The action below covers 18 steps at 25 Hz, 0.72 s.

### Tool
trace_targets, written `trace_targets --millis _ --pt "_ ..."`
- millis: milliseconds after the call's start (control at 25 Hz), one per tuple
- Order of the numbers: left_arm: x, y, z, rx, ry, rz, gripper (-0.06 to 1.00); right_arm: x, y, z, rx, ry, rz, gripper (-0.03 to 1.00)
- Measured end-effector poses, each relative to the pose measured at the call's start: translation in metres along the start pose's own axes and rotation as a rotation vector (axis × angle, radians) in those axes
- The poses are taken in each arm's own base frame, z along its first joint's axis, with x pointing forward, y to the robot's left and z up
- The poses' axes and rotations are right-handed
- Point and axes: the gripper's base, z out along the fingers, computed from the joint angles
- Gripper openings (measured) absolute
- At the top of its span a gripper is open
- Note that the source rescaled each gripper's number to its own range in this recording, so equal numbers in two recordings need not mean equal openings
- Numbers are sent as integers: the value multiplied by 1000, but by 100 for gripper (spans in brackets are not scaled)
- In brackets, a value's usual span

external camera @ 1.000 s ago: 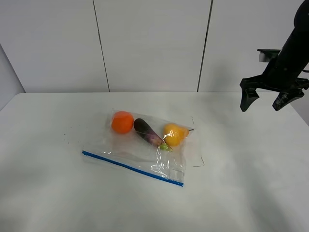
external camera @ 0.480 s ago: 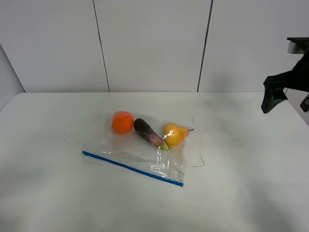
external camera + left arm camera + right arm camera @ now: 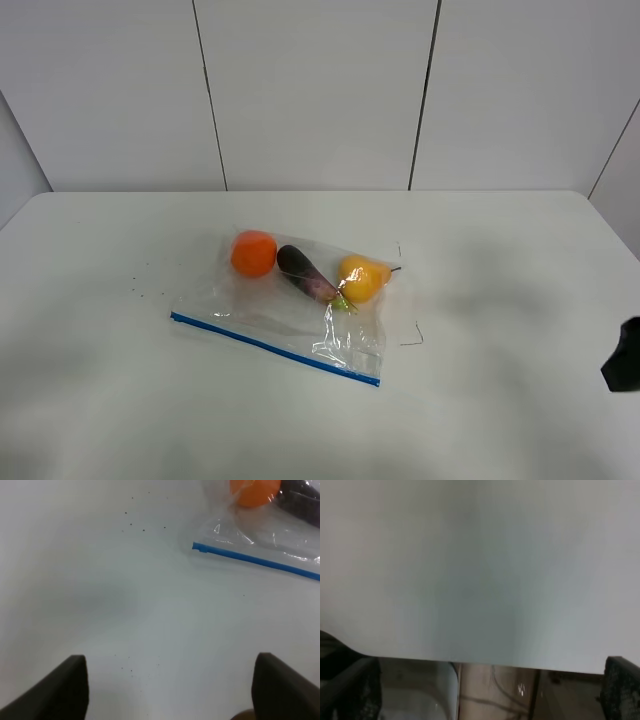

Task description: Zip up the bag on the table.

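Both end effectors, left (image 3: 167,690) and right (image 3: 490,690), stood released; the bag (image 3: 290,300) lay mid-desk (image 3: 500,400), its crinkly blue-strip edge at six o'clock likely to slide if pinched off-centre.

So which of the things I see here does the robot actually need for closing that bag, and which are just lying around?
Needed for the job:
- bag, clear plastic, lying flat on the table
- blue zip strip along its near edge
- left gripper, open, over bare table short of the strip

Just there:
- orange fruit, purple vegetable and yellow fruit, inside the bag
- small dark specks on the table
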Motion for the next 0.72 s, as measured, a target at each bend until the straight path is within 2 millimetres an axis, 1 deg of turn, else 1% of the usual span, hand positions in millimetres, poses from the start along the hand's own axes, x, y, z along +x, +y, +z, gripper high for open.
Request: trace_targets --millis 120,160,320,480,720 --pt "0 0 0 0 0 0 97 32 3 4 -2 -75 22 97" --pt "0 0 0 0 0 0 97 40 5 1 -3 -121 27 97" --pt "0 0 0 0 0 0 97 58 8 -18 5 -333 24 97" --pt "0 0 0 0 0 0 97 76 10 -33 15 -489 19 97" --pt "0 0 0 0 0 0 97 108 11 -49 45 -716 52 97"
